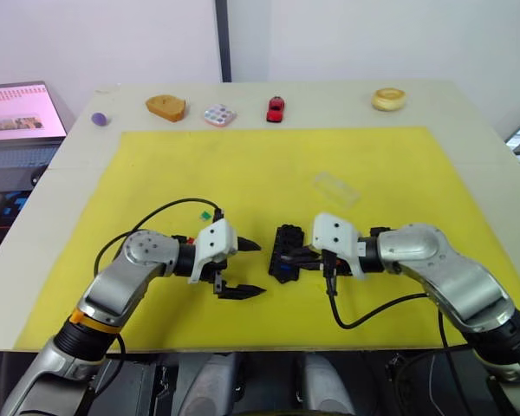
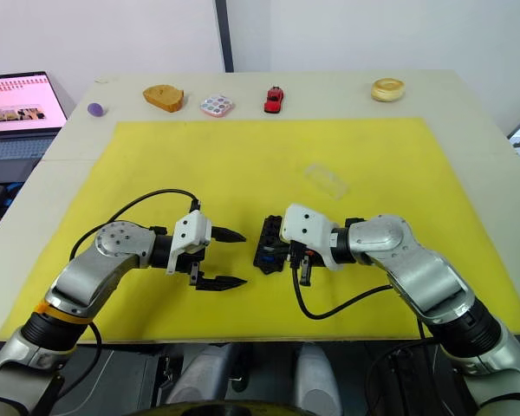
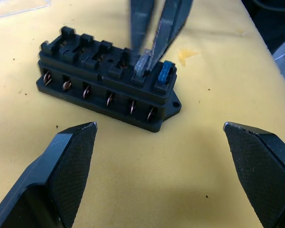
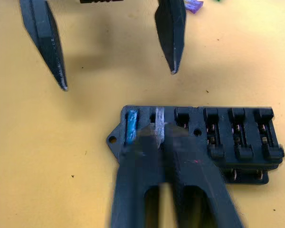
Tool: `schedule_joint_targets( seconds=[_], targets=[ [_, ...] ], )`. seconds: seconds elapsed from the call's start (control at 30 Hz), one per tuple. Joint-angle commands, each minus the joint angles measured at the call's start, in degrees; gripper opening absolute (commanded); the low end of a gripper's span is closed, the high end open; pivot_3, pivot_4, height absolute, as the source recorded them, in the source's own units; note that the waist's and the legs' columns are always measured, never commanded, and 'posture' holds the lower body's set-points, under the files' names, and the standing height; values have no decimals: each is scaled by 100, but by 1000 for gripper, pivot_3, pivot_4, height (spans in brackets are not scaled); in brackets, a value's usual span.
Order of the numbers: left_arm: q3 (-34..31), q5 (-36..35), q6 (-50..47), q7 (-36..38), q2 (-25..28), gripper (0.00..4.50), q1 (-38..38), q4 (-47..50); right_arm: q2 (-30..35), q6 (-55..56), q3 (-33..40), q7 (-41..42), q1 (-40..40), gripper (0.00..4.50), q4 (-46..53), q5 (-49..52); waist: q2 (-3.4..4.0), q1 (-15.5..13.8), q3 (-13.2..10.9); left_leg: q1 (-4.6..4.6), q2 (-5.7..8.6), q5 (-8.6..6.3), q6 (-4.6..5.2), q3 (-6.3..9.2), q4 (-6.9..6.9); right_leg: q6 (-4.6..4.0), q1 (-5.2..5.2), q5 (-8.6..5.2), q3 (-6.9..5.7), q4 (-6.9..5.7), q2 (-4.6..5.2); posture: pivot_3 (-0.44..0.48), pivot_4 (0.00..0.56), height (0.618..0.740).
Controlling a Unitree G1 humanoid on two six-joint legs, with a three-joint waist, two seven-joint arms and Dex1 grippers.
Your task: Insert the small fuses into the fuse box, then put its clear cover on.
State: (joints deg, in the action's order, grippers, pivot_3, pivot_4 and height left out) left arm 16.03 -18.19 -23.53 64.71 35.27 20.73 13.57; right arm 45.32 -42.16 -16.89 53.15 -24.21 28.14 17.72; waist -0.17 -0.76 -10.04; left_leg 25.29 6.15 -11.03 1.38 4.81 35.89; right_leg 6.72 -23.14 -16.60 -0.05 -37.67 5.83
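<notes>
Left eye view looks down on a pale surface (image 1: pixel 485 165) covered by a yellow mat (image 1: pixel 269 165). The fuse box (image 1: pixel 288 252), a black block, lies on the mat near its front edge, about midway between the left and right edges. The right tool (image 4: pixel 157 142) is clenched on a grey fuse (image 3: pixel 142 64), holding it at a slot in the end of the fuse box nearest the front edge. A blue fuse (image 3: pixel 166 72) already stands in the end slot just beside it. The other slots seen in the wrist views are unfilled.

The left tool (image 1: pixel 244 268) hovers just beside the fuse box on its left, released, with fingers spread wide and nothing between them. A purple fuse (image 4: pixel 194 5) lies on the mat beyond the left tool.

The clear cover (image 1: pixel 336 188) rests on the mat behind the fuse box, toward the right edge, well apart from it.

Along the back edge of the surface sit a red toy car (image 1: pixel 276 108) and a round dotted disc (image 1: pixel 218 114).
</notes>
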Motion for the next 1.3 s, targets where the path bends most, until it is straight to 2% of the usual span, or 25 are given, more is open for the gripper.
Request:
schedule_joint_targets(
  seconds=[0.03, 0.23, 0.67, 0.77, 0.8, 0.83, 1.3],
  targets=[
    [-118, -63, 42, -4, -9, 4500, 104, 55, 21, -63, -41, 35, 0, 1421, -54, -40, 0, -2, 0, 0, 0, 0, 0, 0, 0, 0, 0, 0, 0, 0, 0, 0, 150, 740],
    [-101, -68, 35, -22, -37, 4500, 108, 64, 69, -154, 50, 80, -85, 1421, 3, 25, 0, 0, 0, 1, 1, 0, 0, 0, 0, 0, -1, 0, 0, 0, 1, 0, 150, 740],
    [-108, -47, 64, -4, -39, 4500, 121, 27, 15, -693, 559, 330, -527, 1421, 222, 888, -1, 3, -1, 7, 1, 0, 0, 0, 0, 0, 0, 0, 0, 0, 1, 0, 150, 740],
    [-111, -49, 56, -8, -46, 4500, 137, 10, -48, -629, 519, 272, -499, 651, 136, 886, -1, 3, -1, 7, 0, 0, 0, 0, -1, 0, -1, 0, 0, 0, 1, 0, 150, 740],
    [-113, -48, 54, -11, -48, 4500, 141, 7, -66, -580, 487, 254, -473, 242, 98, 856, -1, 3, -1, 7, 0, 0, 0, 0, -2, 0, 0, 0, 0, 0, 1, 0, 150, 740],
    [-115, -47, 55, -14, -48, 4500, 142, 6, -83, -535, 455, 233, -449, 103, 62, 816, 0, 3, -1, 8, 0, 0, 0, 0, -2, 0, 0, 0, 0, 0, 1, 0, 150, 740],
    [-161, -46, 56, -43, -14, 4500, 122, 9, -42, -206, 159, 238, -283, 103, -174, 450, 0, 4, -1, 8, 1, 0, 0, 0, -1, 0, -4, 0, 0, 0, 1, 0, 150, 740]
  ],
)
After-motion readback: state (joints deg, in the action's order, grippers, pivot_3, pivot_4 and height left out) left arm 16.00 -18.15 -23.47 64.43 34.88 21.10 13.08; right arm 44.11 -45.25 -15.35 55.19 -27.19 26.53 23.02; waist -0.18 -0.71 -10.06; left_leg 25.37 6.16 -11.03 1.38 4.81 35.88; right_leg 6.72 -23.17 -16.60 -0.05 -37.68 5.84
